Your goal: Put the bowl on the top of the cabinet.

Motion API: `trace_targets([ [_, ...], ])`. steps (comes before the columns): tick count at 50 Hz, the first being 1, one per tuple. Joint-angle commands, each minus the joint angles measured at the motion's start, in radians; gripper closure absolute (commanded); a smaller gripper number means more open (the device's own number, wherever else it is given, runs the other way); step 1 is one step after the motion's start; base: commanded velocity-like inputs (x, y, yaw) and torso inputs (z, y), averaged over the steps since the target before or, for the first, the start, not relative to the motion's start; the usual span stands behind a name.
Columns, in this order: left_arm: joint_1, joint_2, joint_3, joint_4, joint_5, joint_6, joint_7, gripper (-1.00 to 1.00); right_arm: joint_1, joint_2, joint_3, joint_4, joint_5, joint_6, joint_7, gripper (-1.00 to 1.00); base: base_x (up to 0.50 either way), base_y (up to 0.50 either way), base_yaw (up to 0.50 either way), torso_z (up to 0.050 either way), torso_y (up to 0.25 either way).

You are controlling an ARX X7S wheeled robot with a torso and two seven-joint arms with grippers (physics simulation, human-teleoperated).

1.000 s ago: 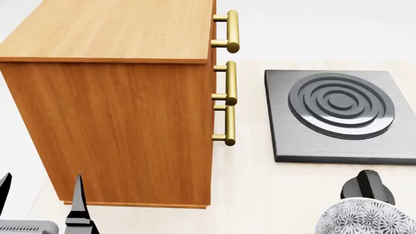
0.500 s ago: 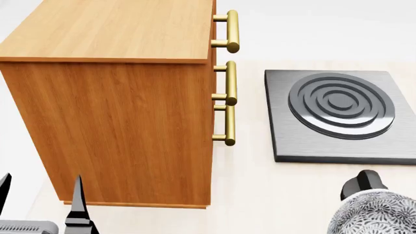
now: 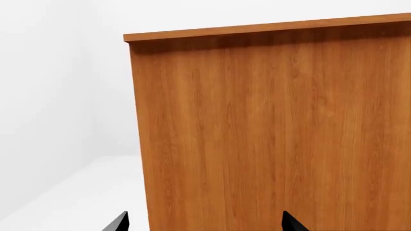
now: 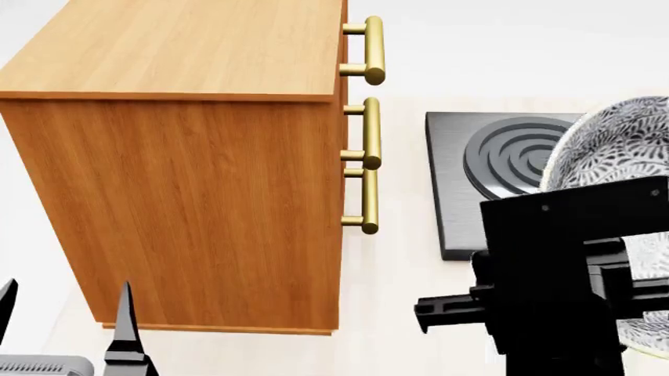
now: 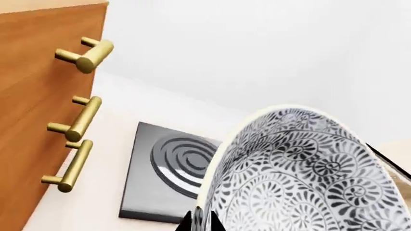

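bowl (image 5: pixel 301 178) tilted sideways in right claw (image 5: pixel 202 221)

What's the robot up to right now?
Right claw grips the bowl, lifted beside the cabinet. Left claw open, empty. Cabinet top bare.

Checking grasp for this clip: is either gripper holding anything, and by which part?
The right gripper holds the bowl by its rim, one finger inside the wall. The left gripper holds nothing, open beside the cabinet.

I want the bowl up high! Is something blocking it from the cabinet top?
Nothing visible does. The bowl, held by the right end effector, is beside the cabinet, whose top looks bare.
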Motion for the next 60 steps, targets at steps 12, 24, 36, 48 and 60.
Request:
trace_targets([
  [12,-0.005,-0.005,0.006,-0.001,-0.001,-0.003,-0.007,-1.0,1.006,0.212,-0.802,0.338,0.659,-0.461,0.453,1.0,0.0,0.0,0.0,0.0,0.001],
  [24,0.001,-0.012,0.007,0.023,-0.005,-0.013,-0.014,-1.0,1.373,0.126,-1.105,0.466,0.767,-0.597,0.442,1.0,0.0,0.0,0.0,0.0,0.0],
  [36,-0.001,-0.014,0.017,0.028,-0.001,-0.018,-0.017,-1.0,1.513,0.002,-1.106,0.65,0.813,-0.545,0.356,1.0,0.0,0.0,0.0,0.0,0.001],
  [48,0.006,-0.016,0.017,0.019,-0.004,-0.006,-0.017,-1.0,1.538,-0.113,-1.118,0.727,0.77,-0.52,0.326,1.0,0.0,0.0,0.0,0.0,0.0],
  [60,0.011,-0.019,0.014,0.026,-0.013,-0.006,-0.02,-1.0,1.531,-0.207,-1.092,0.735,0.762,-0.544,0.335,1.0,0.0,0.0,0.0,0.0,0.001],
])
